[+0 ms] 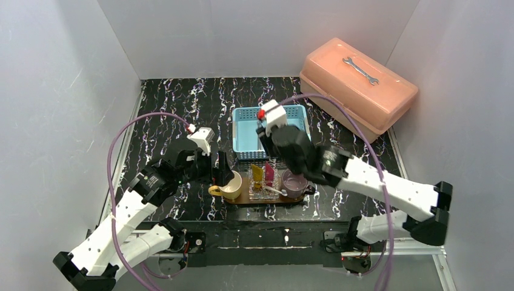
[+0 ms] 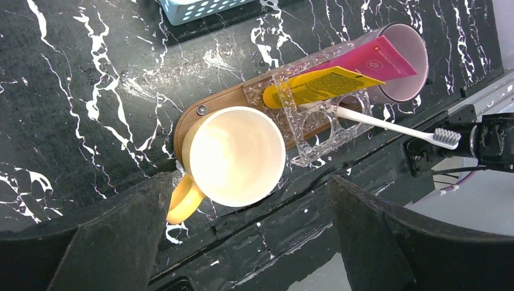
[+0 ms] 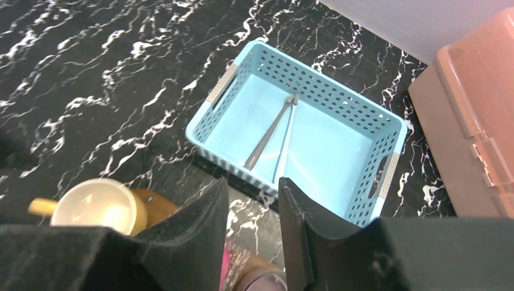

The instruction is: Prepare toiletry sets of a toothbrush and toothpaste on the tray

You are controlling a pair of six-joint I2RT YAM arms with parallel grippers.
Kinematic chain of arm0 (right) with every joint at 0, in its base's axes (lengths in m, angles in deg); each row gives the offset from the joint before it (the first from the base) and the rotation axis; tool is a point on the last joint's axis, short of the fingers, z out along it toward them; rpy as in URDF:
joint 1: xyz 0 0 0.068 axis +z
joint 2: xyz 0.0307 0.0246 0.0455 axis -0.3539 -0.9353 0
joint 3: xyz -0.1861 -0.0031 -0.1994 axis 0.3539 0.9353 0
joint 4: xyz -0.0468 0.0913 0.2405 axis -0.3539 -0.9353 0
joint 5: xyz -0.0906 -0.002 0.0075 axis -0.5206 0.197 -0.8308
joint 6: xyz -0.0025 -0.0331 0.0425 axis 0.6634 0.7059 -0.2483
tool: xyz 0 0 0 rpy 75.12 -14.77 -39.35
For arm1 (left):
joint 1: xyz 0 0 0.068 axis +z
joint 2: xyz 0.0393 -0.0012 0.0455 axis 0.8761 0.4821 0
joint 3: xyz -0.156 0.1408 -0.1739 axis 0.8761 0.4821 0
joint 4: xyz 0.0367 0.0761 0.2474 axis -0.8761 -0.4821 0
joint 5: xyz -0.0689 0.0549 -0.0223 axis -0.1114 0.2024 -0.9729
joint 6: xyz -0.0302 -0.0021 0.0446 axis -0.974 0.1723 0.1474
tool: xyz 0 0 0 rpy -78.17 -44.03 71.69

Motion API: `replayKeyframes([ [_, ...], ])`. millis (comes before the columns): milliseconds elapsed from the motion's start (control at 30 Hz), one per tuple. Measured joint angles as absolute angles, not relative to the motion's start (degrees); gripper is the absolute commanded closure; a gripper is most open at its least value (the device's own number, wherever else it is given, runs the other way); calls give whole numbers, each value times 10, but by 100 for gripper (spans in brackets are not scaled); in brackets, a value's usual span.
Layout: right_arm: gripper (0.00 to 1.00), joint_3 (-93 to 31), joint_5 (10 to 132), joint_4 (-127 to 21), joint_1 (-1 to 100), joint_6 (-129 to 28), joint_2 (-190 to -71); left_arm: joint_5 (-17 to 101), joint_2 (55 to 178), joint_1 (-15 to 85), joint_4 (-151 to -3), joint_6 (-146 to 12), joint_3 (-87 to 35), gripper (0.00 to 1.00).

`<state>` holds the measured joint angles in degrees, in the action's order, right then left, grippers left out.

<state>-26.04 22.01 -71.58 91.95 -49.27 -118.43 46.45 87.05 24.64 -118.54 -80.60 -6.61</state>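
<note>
The brown tray (image 1: pixel 257 200) lies near the table's front edge and also shows in the left wrist view (image 2: pixel 203 112). On it stand a yellow cup (image 2: pixel 236 154), a clear square container (image 2: pixel 315 130) and a purple cup (image 2: pixel 406 66). The yellow toothpaste (image 2: pixel 321 86) and pink toothpaste (image 2: pixel 376 60) lean in the container. One white toothbrush (image 2: pixel 394 126) sticks out from the container toward the purple cup. Two more toothbrushes (image 3: pixel 270 132) lie in the blue basket (image 3: pixel 339 97). My left gripper (image 2: pixel 248 224) is open and empty beside the yellow cup. My right gripper (image 3: pixel 253 194) is open and empty, above the basket's front edge.
A pink-orange toolbox (image 1: pixel 357 82) with a wrench on its lid stands at the back right. The blue basket (image 1: pixel 242 145) sits just behind the tray. White walls close in the black marbled table on three sides.
</note>
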Motion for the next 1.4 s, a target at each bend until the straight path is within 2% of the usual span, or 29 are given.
replayKeyframes([
  [200,56,-398,367,-782,803,-483,-1333,458,850,246,-1175,-801,-50,2],
  [567,56,-503,554,-850,619,-494,-1514,442,836,246,-1158,-797,-17,2],
  [900,54,-505,610,-860,590,-496,-1603,435,841,246,-1149,-797,-1,2],
  [1400,49,-505,602,-842,579,-496,-1681,435,846,246,-1148,-797,0,2],
])
